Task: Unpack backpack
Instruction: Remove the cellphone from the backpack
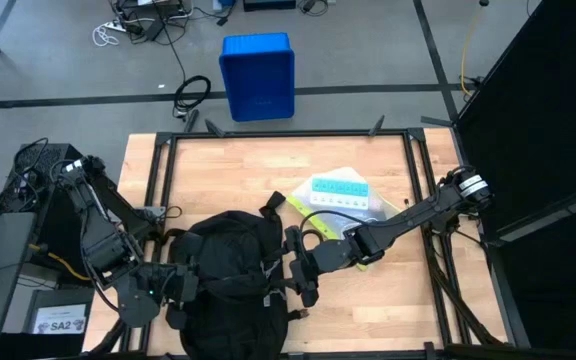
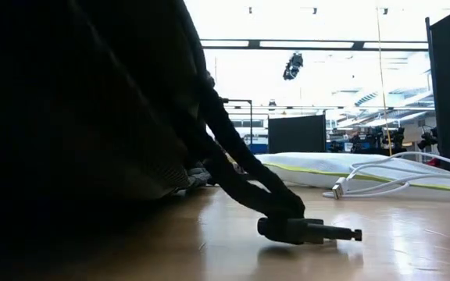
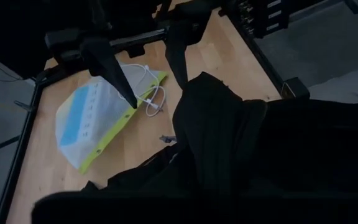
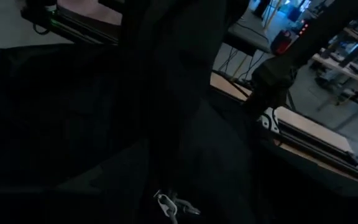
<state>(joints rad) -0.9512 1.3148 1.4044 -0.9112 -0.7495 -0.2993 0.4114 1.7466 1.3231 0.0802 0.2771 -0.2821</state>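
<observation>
The high view showed the backpack [image 1: 226, 268] lying on the table [image 1: 218, 170], the left gripper [image 1: 168, 287], jaws closed, pinning its left edge, apparently to steady it while the right gripper [image 1: 303, 268], jaws wide, worked its right side.

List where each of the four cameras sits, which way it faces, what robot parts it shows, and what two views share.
High: overhead, straight down; both arms flank the backpack, right claw at its edge.
Low: table level, looking across; backpack strap, no arm clearly visible.
Left wrist: on the left arm, facing the pouch; the right arm's dark fingers show.
Right wrist: against black fabric, zipper pull.
Shared: high and left wrist both show pouch and white cable.
</observation>
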